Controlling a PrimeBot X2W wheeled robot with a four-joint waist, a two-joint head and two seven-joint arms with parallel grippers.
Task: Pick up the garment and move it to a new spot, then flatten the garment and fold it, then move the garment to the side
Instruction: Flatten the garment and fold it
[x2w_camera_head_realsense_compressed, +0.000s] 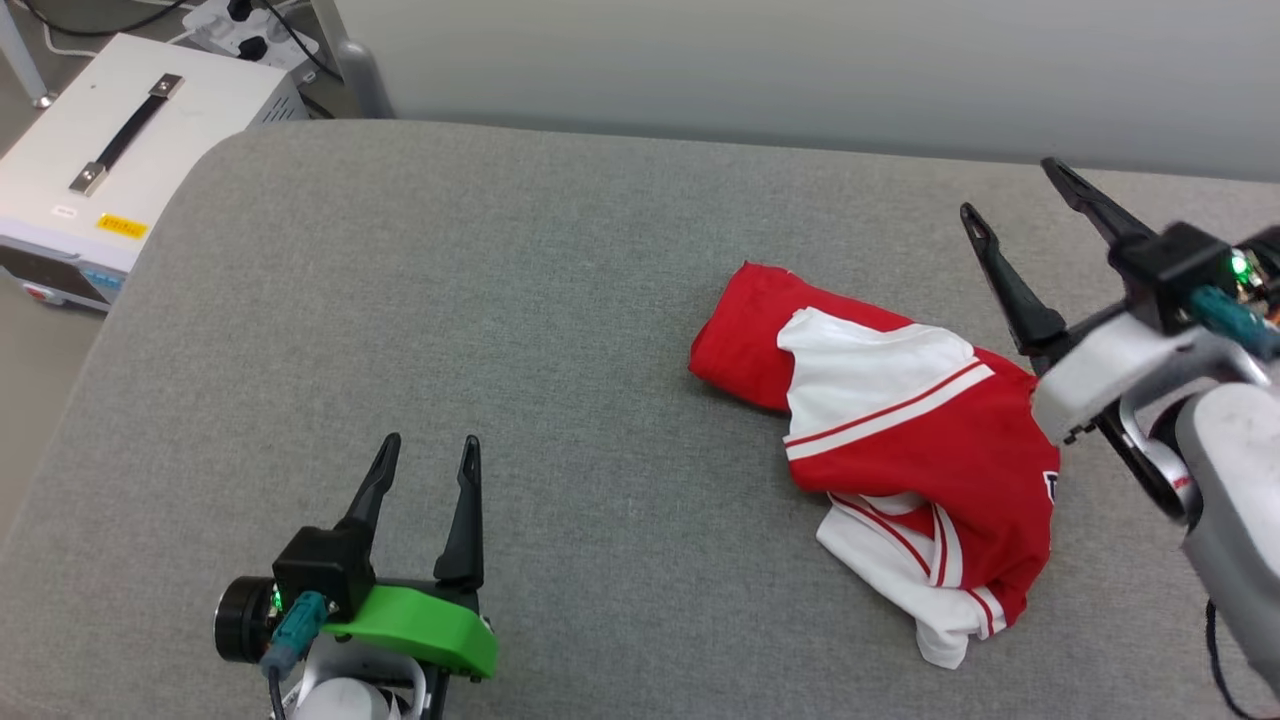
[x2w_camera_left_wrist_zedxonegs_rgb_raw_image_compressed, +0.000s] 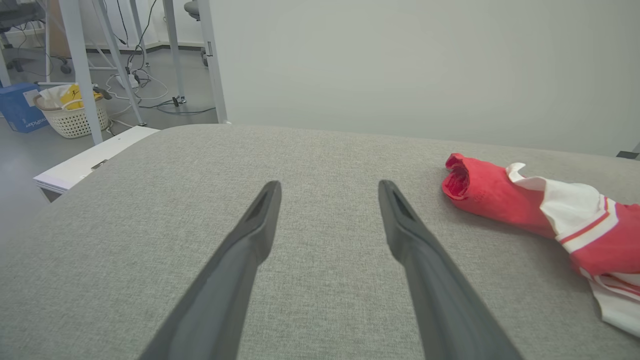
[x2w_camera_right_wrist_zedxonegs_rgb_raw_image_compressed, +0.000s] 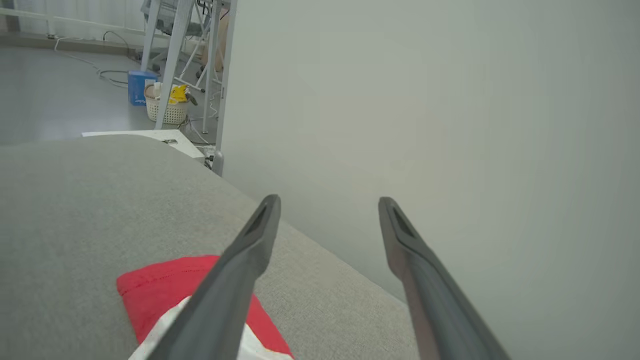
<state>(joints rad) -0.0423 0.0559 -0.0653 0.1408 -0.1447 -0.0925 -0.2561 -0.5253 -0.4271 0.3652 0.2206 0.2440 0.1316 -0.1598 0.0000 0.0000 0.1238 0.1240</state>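
One garment (x2w_camera_head_realsense_compressed: 900, 440): a red jersey T-shirt with white sleeves and red-and-white striped trim. Crumpled, right of centre in the head view, on the grey fabric-covered table (x2w_camera_head_realsense_compressed: 500, 300). At its right edge a scrap of dark lettering, mostly hidden, not legible.

Two grippers. Left gripper (x2w_camera_head_realsense_compressed: 431, 440) at the lower left of the head view, well apart from the shirt, fingers spread, grasping nothing. Right gripper (x2w_camera_head_realsense_compressed: 1008, 188) at the right edge, just beside the shirt's right side, fingers pointing toward the upper left, likewise released and empty.

One white equipment case (x2w_camera_head_realsense_compressed: 60, 200) at the upper left, beside the table, with one black handle (x2w_camera_head_realsense_compressed: 128, 135) and one yellow label (x2w_camera_head_realsense_compressed: 122, 226), print too small to read. One white power strip (x2w_camera_head_realsense_compressed: 215, 20) behind it, two black plugs in it.

One white lattice basket (x2w_camera_left_wrist_zedxonegs_rgb_raw_image_compressed: 75, 120) on the floor, upper left of the left wrist view, holding something yellow and something pale. Just beside it one blue box (x2w_camera_left_wrist_zedxonegs_rgb_raw_image_compressed: 20, 107), white print on its side, not readable.
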